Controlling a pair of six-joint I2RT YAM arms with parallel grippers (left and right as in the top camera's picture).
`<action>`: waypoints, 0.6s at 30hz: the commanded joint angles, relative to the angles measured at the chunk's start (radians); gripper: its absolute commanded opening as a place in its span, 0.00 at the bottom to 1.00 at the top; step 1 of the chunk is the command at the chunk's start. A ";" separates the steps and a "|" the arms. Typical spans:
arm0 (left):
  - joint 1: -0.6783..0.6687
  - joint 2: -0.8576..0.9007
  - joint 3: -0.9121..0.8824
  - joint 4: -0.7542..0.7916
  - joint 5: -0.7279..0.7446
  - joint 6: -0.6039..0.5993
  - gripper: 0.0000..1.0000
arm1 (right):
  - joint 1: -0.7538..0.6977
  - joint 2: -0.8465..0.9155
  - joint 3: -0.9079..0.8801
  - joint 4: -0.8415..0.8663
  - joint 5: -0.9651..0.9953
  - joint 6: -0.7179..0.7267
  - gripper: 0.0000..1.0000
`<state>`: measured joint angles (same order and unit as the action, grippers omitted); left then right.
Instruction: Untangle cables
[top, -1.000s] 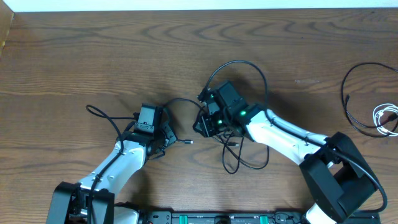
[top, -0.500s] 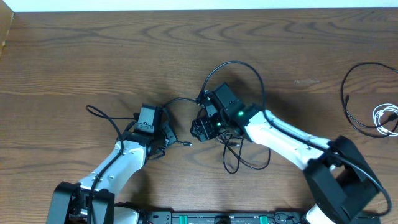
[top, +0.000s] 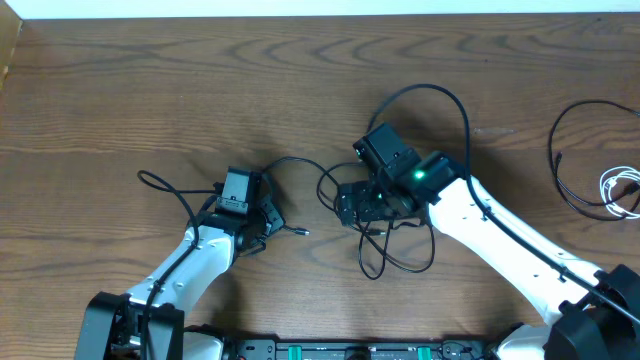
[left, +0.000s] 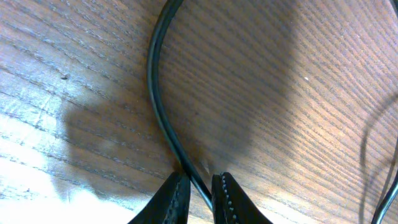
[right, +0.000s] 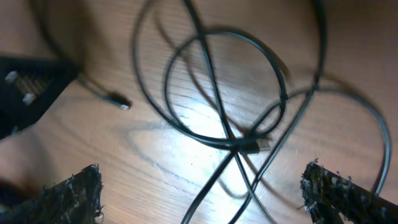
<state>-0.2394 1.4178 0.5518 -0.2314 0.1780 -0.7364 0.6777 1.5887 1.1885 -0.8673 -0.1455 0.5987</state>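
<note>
Fingers (left: 174, 199) of the left end effector (left: 200, 186) pinch a black cable (left: 155, 106) low over the bench (left: 298, 93). The right end effector (right: 205, 193) is wide open over a black tangle (right: 239, 144). A white cable (top: 622, 188) lies far off right.

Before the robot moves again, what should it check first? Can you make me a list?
1. Left gripper pinches the black cable: ok.
2. Right gripper open, holding nothing: ok.
3. Right gripper above the tangle: ok.
4. Loops of the tangle lie apart: not ok, they cross.
5. White cable away from the tangle: ok.
6. Which loop the pinched cable joins: cannot tell.
</note>
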 joint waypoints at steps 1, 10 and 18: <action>-0.002 0.008 -0.007 -0.006 -0.003 -0.014 0.19 | -0.002 0.011 -0.050 0.008 0.011 0.342 0.99; -0.002 0.008 -0.007 -0.005 -0.003 -0.014 0.19 | 0.005 0.012 -0.148 0.178 0.001 0.637 0.97; -0.002 0.008 -0.007 -0.002 -0.003 -0.014 0.19 | 0.015 0.013 -0.279 0.406 0.013 0.917 0.84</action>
<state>-0.2394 1.4178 0.5514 -0.2302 0.1776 -0.7372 0.6853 1.5967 0.9558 -0.5213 -0.1444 1.3716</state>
